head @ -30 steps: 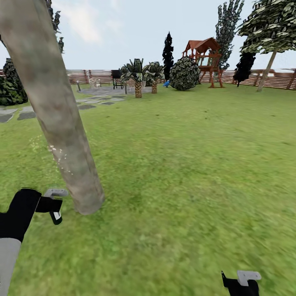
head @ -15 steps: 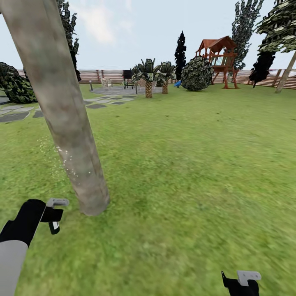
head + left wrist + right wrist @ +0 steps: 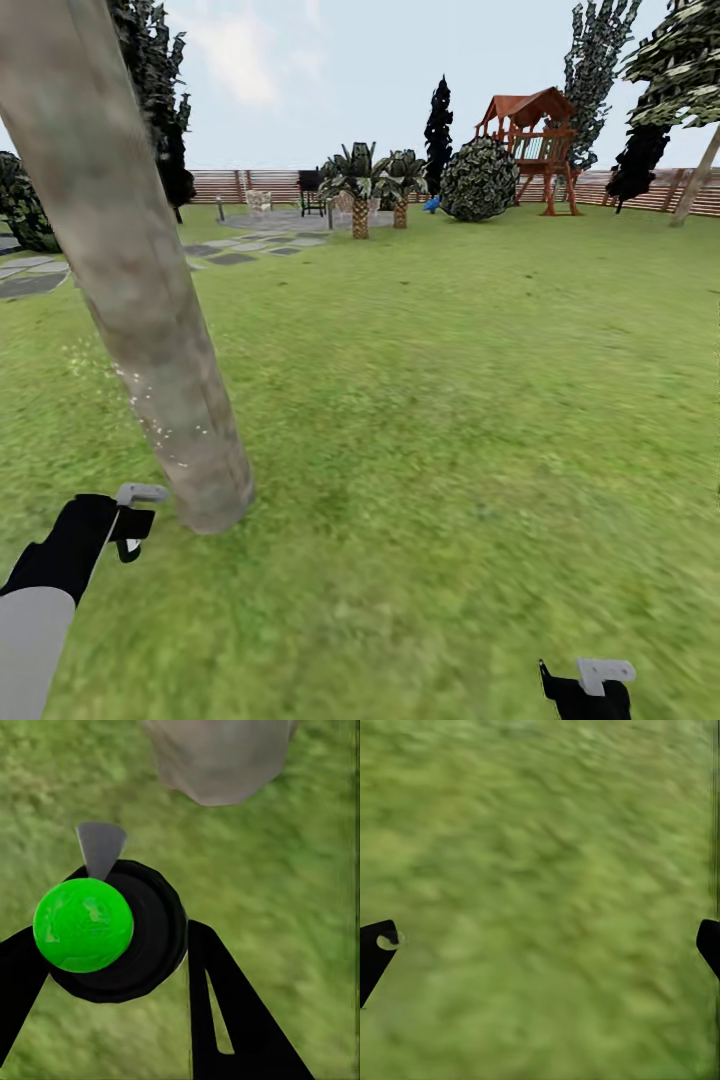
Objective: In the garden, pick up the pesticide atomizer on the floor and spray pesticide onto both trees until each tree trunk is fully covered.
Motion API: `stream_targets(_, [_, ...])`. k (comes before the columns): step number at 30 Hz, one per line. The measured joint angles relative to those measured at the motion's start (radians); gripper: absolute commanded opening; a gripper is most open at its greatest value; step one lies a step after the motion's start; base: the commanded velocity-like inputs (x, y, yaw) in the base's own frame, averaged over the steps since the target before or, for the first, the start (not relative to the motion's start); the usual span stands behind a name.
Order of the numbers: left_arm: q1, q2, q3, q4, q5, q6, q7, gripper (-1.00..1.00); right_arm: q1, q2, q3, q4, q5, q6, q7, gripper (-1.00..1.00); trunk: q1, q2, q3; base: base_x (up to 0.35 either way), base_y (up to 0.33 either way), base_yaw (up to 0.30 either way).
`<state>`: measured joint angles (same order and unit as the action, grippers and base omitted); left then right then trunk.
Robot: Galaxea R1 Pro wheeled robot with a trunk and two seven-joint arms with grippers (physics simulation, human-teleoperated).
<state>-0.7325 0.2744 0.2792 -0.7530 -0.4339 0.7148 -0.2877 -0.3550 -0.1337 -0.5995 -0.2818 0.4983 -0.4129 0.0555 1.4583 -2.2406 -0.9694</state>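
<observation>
A thick pale grey-brown tree trunk leans across the left of the head view, its base on the grass. Whitish pesticide specks dot its lower bark. Just left of the base, my left gripper is shut on the pesticide atomizer, a dark round bottle with a green cap and a grey nozzle pointing at the trunk. My right gripper hangs low at the right over bare grass, open. A second pale-trunked tree stands far off at the right by the fence.
Lawn stretches ahead to a brown slat fence. Grey stepping stones and a patio lie at back left. Palm-like plants, a round shrub, black conifers and a red playset stand at the back.
The whole head view has shifted, so the camera moved. My left gripper with the atomizer sits a little lower in the picture, still beside the trunk's base. The right gripper is unchanged.
</observation>
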Motion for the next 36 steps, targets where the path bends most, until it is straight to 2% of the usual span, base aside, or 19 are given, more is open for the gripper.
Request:
stream_targets(5, [0.0,-0.003,0.0,0.0,0.001,0.0,0.0,-1.0,0.0,0.001,0.0,0.0,0.0,0.0,0.0,1.0,0.0,0.0,0.0,-0.076,-0.274,0.071])
stream_targets(16, [0.0,-0.011,0.0,-0.001,-0.001,0.0,0.001,-1.0,0.0,0.002,0.0,0.0,0.0,0.0,0.0,1.0,0.0,0.0,0.0,0.078,-0.268,0.268])
stream_targets(29, [0.0,-0.013,0.002,0.0,-0.002,0.0,0.002,-1.0,0.0,0.002,0.0,0.0,0.0,0.0,0.0,1.0,0.0,0.0,0.0,0.155,-0.238,0.024])
stream_targets(36, [0.0,-0.013,0.002,-0.001,-0.001,0.0,0.001,-1.0,0.0,0.002,0.0,0.0,0.0,0.0,0.0,1.0,0.0,0.0,0.0,0.002,-0.273,0.217])
